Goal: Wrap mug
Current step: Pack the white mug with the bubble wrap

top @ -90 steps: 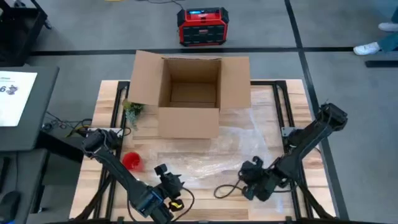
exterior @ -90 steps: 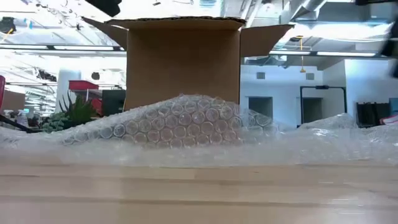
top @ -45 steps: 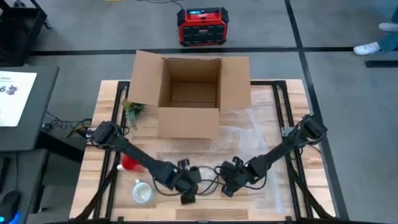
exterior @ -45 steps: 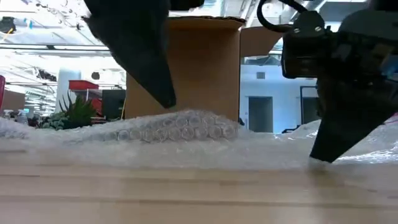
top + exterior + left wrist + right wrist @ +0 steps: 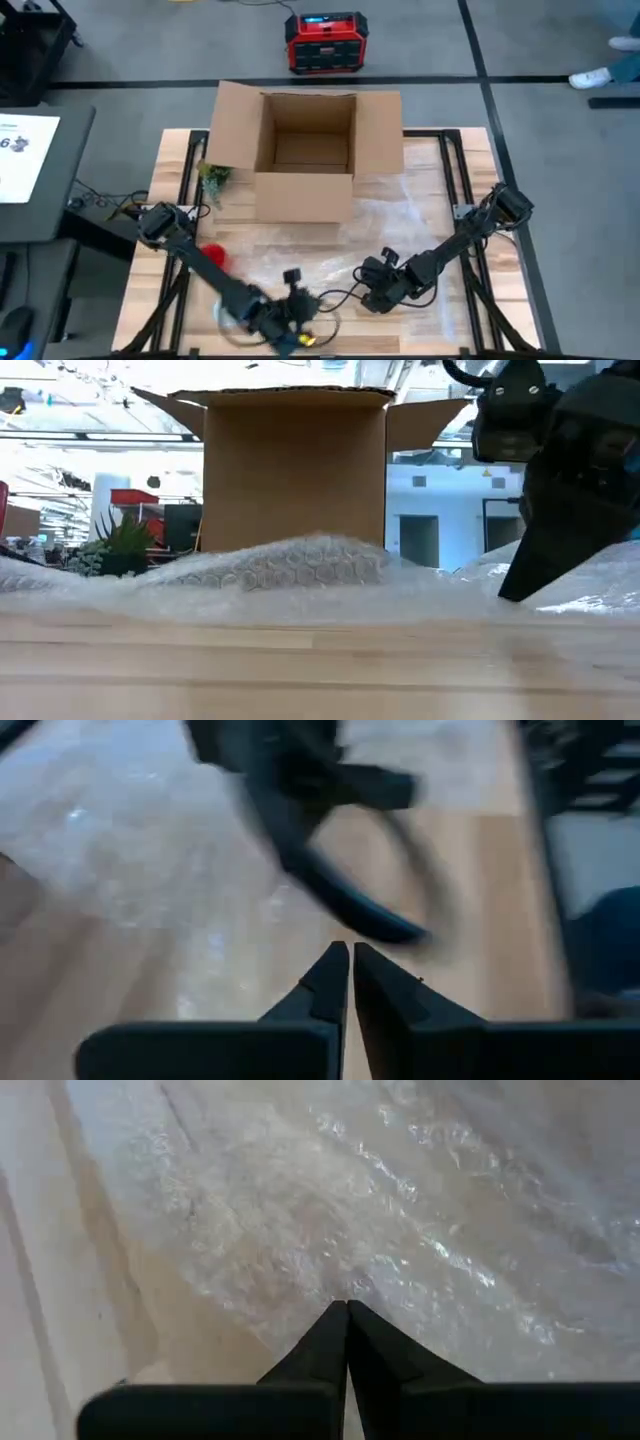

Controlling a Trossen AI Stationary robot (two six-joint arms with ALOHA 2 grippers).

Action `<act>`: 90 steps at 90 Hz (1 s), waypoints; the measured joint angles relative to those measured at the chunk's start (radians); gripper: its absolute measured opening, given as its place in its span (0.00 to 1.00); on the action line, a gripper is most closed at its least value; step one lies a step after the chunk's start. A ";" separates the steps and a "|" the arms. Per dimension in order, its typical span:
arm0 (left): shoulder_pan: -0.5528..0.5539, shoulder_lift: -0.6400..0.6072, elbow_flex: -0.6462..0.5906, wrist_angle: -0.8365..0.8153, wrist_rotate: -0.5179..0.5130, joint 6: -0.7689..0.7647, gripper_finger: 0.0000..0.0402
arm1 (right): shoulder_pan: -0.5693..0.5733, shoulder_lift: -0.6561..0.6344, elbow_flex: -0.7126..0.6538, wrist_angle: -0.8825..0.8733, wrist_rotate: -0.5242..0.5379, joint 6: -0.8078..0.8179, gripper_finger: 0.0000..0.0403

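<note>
Clear glass mug (image 5: 228,312) (partly hidden) beside the clenched left claw (image 5: 350,958) — right claw (image 5: 347,1312) pinched closed above bubble wrap (image 5: 420,1230).

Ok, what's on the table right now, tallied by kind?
Box: 1
Bubble wrap: 1
Plant: 1
Red mug: 1
Clear glass mug: 1
Total: 5

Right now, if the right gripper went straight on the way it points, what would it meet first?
Probably the bubble wrap: the right gripper, fingers shut, points at the sheet close ahead.
</note>
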State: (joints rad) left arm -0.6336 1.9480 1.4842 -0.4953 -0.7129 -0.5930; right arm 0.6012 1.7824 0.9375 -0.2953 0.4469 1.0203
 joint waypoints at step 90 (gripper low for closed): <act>0.065 -0.007 -0.181 0.063 0.570 -0.237 0.00 | -0.012 -0.002 0.002 -0.105 -0.004 0.041 0.00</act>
State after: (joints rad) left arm -0.5688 1.9408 1.3034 -0.4319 -0.1427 -0.8300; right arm 0.5893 1.7809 0.9390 -0.4001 0.4431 1.0610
